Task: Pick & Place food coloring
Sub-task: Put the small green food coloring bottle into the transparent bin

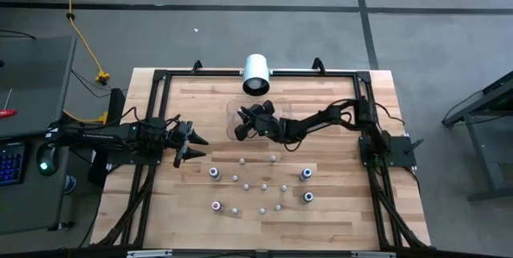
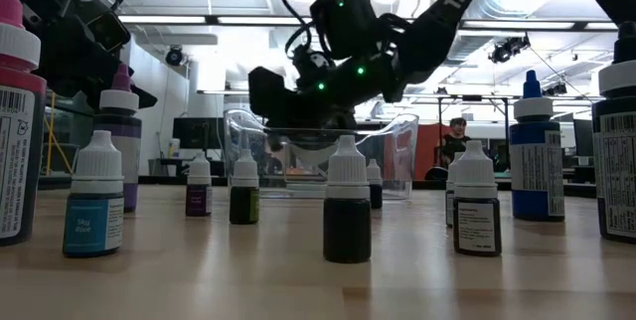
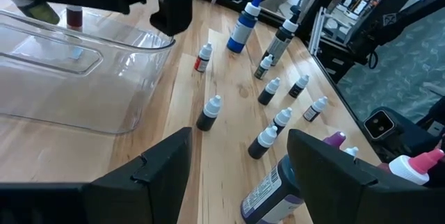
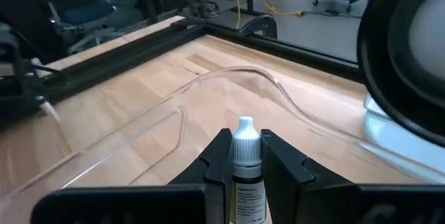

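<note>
meanwhile, right claw (image 4: 245,156) gripping bottle (image 4: 246,172) over tray (image 1: 234,122), cylinder (image 1: 256,73) beside

The wooden table (image 1: 337,210) carries a clear plastic tray (image 1: 234,122) near its far middle, with a white cylinder (image 1: 256,74) lying at the far edge behind it. Small food coloring bottles (image 1: 240,162) stand scattered across the near middle, with taller blue-capped (image 1: 306,175) and pink-capped (image 1: 216,206) ones among them.

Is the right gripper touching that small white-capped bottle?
Touching. The right wrist view shows the right gripper with both fingers pressed against the bottle, held above the clear tray.
</note>
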`<control>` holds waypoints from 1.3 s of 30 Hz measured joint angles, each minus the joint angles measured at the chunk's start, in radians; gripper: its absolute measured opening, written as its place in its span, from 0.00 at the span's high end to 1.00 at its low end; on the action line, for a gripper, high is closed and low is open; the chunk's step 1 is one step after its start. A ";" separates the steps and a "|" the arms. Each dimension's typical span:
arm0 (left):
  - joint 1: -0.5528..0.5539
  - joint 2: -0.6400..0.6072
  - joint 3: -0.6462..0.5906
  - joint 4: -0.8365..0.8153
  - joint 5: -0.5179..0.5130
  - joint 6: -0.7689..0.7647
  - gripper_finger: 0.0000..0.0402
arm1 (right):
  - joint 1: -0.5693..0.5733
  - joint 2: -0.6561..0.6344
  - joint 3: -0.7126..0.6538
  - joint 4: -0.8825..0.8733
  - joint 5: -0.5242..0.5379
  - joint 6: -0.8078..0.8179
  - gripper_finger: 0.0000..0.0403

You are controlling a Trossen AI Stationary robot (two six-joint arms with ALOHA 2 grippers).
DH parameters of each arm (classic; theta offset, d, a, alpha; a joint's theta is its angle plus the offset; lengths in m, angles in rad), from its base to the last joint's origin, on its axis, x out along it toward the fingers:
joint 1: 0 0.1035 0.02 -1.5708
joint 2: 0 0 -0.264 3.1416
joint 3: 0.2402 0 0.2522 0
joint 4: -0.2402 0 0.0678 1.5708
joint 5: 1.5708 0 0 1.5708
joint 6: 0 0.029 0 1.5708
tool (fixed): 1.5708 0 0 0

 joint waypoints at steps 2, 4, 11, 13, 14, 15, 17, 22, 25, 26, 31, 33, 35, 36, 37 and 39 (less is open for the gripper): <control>0.000 0.000 0.000 0.000 -0.001 0.000 0.42 | 0.000 0.009 0.016 0.007 -0.003 0.000 0.88; 0.000 0.000 0.000 0.000 -0.002 0.000 0.42 | -0.006 0.013 0.020 -0.001 -0.020 0.000 0.88; 0.000 0.000 0.000 0.000 -0.004 0.000 0.42 | -0.020 0.063 0.064 -0.014 -0.074 0.000 0.88; 0.000 0.000 0.000 0.000 -0.007 0.000 0.42 | -0.025 0.064 0.068 -0.028 -0.082 -0.003 0.88; 0.000 0.000 0.000 0.000 -0.009 0.000 0.42 | -0.026 0.064 0.070 -0.031 -0.082 -0.005 0.88; 0.000 0.000 0.000 0.000 -0.010 0.000 0.42 | -0.026 0.064 0.070 -0.031 -0.074 -0.006 0.87; 0.000 0.000 0.000 0.000 -0.011 0.000 0.42 | -0.027 0.064 0.070 -0.033 -0.067 -0.008 0.85; 0.000 0.000 0.000 0.000 -0.011 0.000 0.42 | -0.032 0.064 0.070 -0.032 -0.082 -0.004 0.80; 0.000 0.000 0.000 0.000 -0.011 0.000 0.42 | -0.032 0.064 0.070 -0.031 -0.083 -0.008 0.80; 0.000 0.000 0.000 0.000 -0.011 0.000 0.42 | -0.032 0.064 0.070 -0.031 -0.084 -0.008 0.80; 0.000 0.000 0.000 0.000 -0.011 0.000 0.42 | -0.032 0.064 0.070 -0.031 -0.075 -0.008 0.80; 0.000 0.000 0.000 0.000 -0.011 0.000 0.42 | -0.032 0.064 0.070 -0.031 -0.071 -0.008 0.80; 0.000 0.000 0.000 0.000 -0.011 0.000 0.42 | -0.032 0.064 0.070 -0.031 -0.071 -0.008 0.80; 0.000 0.000 0.000 0.000 -0.011 0.000 0.42 | -0.032 0.064 0.070 -0.031 -0.070 -0.008 0.80; 0.000 0.000 0.000 0.000 -0.011 0.000 0.42 | -0.032 0.064 0.070 -0.031 -0.070 -0.008 0.80; 0.000 0.000 0.000 0.000 -0.011 0.000 0.42 | -0.032 0.064 0.070 -0.031 -0.070 -0.008 0.80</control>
